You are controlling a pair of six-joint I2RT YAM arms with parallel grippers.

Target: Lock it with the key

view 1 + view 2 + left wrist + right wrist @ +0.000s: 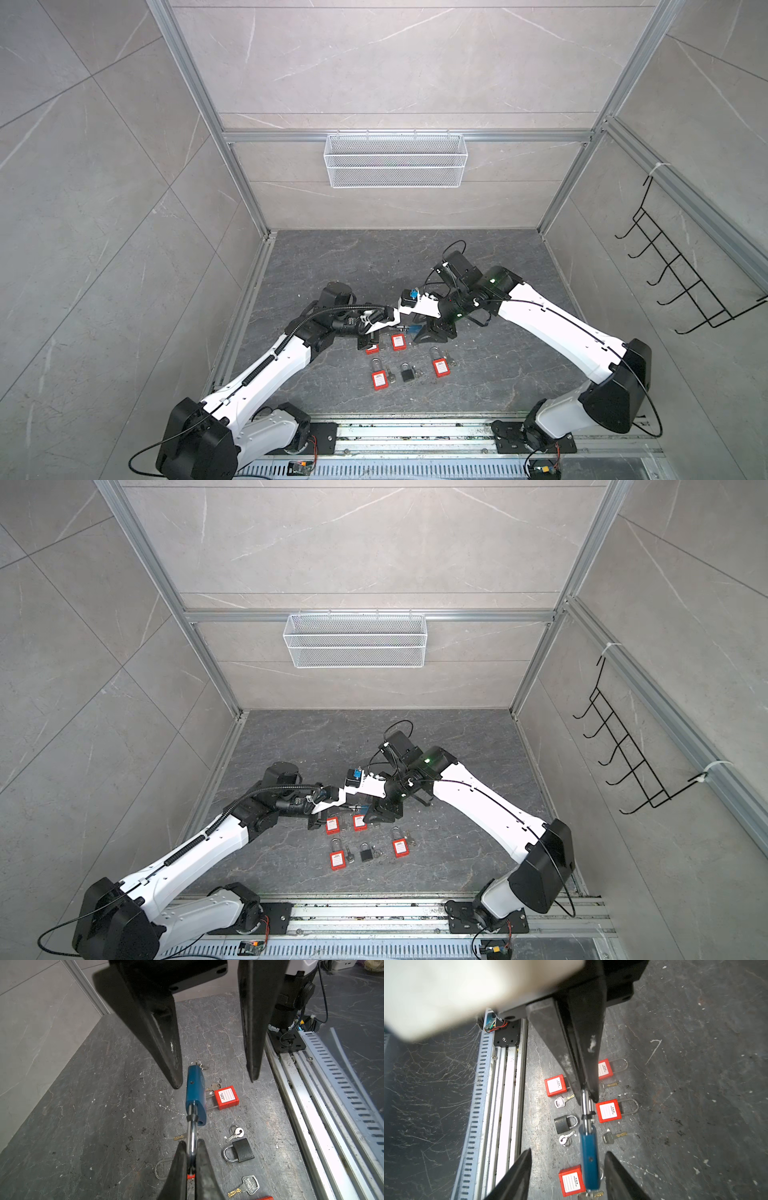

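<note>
Presently, your left hand is clenched on the shackle of the blue padlock. It holds the lock clear of the surface, body pointing toward three o'clock in both top views. Your right hand is released, its fingers straddling the body without touching it. A key appears to hang at the lock's base, though that end is too small to confirm. Judgement: gripping the shackle steadies the lock and leaves the keyed end free for the right hand. Red padlocks lie toward six o'clock.
</note>
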